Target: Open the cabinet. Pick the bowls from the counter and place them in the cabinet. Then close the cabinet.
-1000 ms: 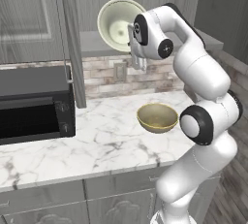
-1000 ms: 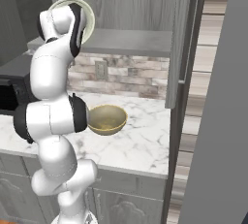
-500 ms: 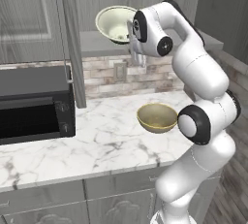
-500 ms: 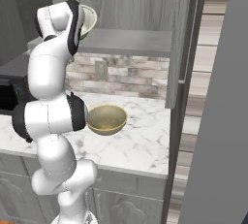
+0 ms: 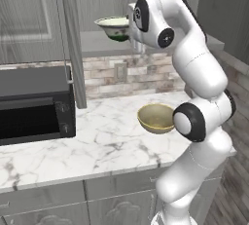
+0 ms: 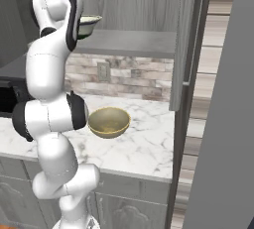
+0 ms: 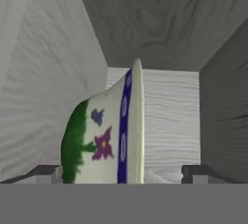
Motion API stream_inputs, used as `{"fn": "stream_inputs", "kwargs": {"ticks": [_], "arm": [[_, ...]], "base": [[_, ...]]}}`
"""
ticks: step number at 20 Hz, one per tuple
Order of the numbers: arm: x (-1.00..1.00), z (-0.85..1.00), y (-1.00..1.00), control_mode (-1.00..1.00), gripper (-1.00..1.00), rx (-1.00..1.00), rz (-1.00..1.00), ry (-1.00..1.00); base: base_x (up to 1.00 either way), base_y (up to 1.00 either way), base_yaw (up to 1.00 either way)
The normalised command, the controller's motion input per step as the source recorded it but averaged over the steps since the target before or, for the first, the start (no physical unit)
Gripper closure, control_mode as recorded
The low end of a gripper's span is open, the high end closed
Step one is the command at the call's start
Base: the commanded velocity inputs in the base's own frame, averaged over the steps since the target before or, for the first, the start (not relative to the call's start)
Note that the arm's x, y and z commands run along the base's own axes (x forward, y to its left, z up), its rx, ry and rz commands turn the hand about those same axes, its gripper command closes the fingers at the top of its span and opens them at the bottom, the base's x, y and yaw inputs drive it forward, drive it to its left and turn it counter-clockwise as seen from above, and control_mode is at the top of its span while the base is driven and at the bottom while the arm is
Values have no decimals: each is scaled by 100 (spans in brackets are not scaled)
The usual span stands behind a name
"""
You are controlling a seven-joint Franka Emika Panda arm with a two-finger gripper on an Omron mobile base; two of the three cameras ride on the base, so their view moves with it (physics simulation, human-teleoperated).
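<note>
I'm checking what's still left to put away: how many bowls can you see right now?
2. The cream-white patterned bowl is up at the grey cabinet shelf, by the gripper. The plain tan-olive bowl sits on the white marble counter. None seem hidden.

Evenly lit, flat rendered light, no glare. Soft blur throughout, coarsest in the hand view. Faint shadow beneath the tan bowl [image 5: 155, 118] on the counter [image 5: 97, 141], well below the jaws.

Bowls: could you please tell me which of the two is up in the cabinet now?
The patterned bowl, cream with green and purple flowers, is held in the gripper up at the cabinet shelf. The tan bowl is on the counter.
</note>
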Motion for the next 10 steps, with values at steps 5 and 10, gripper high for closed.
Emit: {"fn": "stream_inputs", "kwargs": {"ticks": [5,10], "arm": [[-31,43,-2,-100,-100,0,-8,-3],[-87,36,-13,-100,-100,1,-15,4]], "base": [[0,0,0],[0,0,0]]}}
